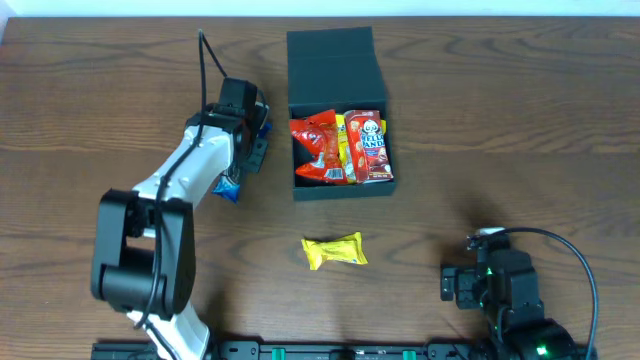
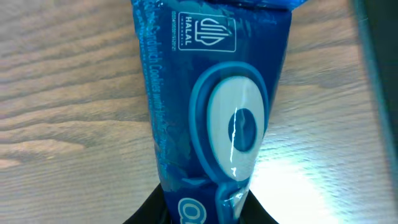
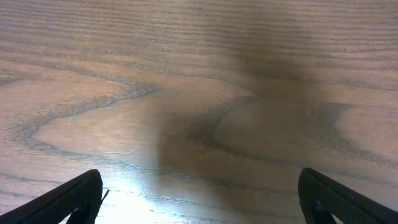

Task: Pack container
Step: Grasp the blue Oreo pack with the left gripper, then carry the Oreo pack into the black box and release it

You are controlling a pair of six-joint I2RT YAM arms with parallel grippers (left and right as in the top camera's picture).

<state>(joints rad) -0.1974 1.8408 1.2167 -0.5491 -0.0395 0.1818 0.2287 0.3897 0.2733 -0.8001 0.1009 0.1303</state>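
Note:
The dark teal container (image 1: 345, 190) stands open at the back middle of the table, its flap lid (image 1: 330, 62) folded back. Inside lie red snack packets (image 1: 318, 150) and a red and yellow one (image 1: 367, 145). My left gripper (image 1: 252, 150) is just left of the container, shut on a blue cookie packet (image 1: 228, 187). In the left wrist view the blue packet (image 2: 211, 112) fills the frame, pinched between the jaws (image 2: 202, 211) above the wood. A yellow packet (image 1: 335, 250) lies on the table in front of the container. My right gripper (image 1: 452, 283) is open and empty (image 3: 199, 199).
A dark edge (image 2: 378, 56) at the right of the left wrist view is probably the container's wall. The right wrist view shows only bare wooden tabletop (image 3: 199, 93). The right arm's cable (image 1: 570, 250) loops at the front right.

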